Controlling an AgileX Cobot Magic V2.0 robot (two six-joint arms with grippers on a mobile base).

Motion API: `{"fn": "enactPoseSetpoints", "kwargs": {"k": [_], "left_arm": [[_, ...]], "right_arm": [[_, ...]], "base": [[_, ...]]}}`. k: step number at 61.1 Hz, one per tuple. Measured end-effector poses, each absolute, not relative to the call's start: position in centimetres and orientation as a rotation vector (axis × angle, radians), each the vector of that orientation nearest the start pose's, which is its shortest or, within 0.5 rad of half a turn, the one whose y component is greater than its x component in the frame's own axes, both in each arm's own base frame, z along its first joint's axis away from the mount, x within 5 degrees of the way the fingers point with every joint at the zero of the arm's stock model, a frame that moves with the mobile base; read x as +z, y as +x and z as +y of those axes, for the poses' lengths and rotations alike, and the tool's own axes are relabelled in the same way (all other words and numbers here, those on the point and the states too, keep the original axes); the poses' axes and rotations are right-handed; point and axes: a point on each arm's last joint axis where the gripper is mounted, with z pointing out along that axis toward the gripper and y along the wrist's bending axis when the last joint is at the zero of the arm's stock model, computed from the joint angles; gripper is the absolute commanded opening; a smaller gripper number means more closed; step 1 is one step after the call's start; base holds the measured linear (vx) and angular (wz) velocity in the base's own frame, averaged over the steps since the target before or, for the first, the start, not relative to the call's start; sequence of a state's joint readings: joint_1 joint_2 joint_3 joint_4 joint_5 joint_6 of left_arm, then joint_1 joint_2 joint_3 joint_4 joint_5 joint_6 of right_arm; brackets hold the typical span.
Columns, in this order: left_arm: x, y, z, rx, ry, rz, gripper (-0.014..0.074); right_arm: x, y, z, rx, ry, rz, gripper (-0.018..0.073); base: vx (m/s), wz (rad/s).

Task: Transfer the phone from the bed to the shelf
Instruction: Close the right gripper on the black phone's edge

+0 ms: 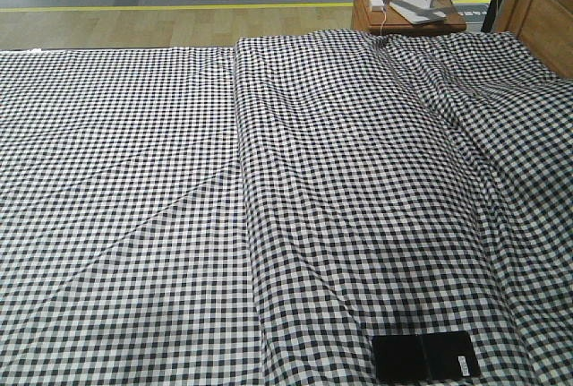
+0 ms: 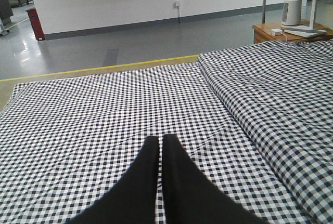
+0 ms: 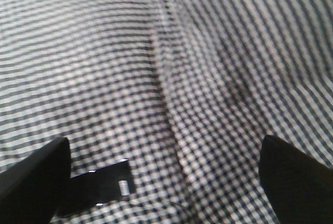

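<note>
The phone (image 1: 424, 356), flat, glossy black with a small white sticker at its right end, lies on the checked bed (image 1: 179, 180) near the front edge, right of centre. In the right wrist view the phone (image 3: 101, 185) lies at lower left, just inside the left finger; my right gripper (image 3: 164, 154) hovers over the cloth, open wide, nothing between its fingers. My left gripper (image 2: 160, 141) is shut, its two black fingers together above the flat left part of the bed (image 2: 104, 109). The shelf is out of view. Neither gripper shows in the front view.
An orange-brown nightstand (image 1: 367, 12) with a white lamp base and charger stands at the back right, beside a wooden headboard (image 1: 542, 10). A raised fold in the cloth (image 1: 242, 162) runs front to back. Grey floor with a yellow line lies beyond the bed.
</note>
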State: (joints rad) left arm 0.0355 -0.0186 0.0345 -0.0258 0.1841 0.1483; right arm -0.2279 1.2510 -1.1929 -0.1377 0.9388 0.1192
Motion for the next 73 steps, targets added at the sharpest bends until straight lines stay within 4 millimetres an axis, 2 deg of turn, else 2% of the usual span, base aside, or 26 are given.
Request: {"fn": "enactPoseSetpoints", "kwargs": {"k": [8,20,28,37,47,58,67,73], "left_arm": [[18.6,5.6,0.2,0.115,0.077,1.683,0.0001],[18.6,5.6,0.2,0.115,0.077,1.683,0.0001],[18.6,5.6,0.2,0.115,0.077,1.683,0.0001],[18.6,5.6,0.2,0.115,0.077,1.683,0.0001],[18.6,5.6,0.2,0.115,0.077,1.683,0.0001],[18.6,5.6,0.2,0.115,0.077,1.683,0.0001],[18.6,5.6,0.2,0.115,0.077,1.683,0.0001],[18.6,5.6,0.2,0.115,0.077,1.683,0.0001]], "right_arm": [[34.3,25.3,-10.1,-0.197,0.457,2.496,0.0668],[30.0,27.1,-14.5,0.02,0.506,2.567,0.0656],[26.2,28.7,-17.1,0.165,0.434,2.576,0.065],[20.6,30.4,-19.1,0.362,0.382,2.596,0.0641],[14.2,31.3,-19.6,0.531,0.258,2.691,0.0633],[7.8,31.2,-19.4,0.684,0.256,2.786,0.0624],[3.7,30.8,-18.8,0.81,0.247,2.812,0.0616],[1.6,30.7,-18.2,0.912,0.235,2.788,0.0611]], "base": [[0.0,0.0],[0.0,0.0],[0.0,0.0],[0.0,0.0],[0.0,0.0],[0.0,0.0],[0.0,0.0],[0.0,0.0]]}}
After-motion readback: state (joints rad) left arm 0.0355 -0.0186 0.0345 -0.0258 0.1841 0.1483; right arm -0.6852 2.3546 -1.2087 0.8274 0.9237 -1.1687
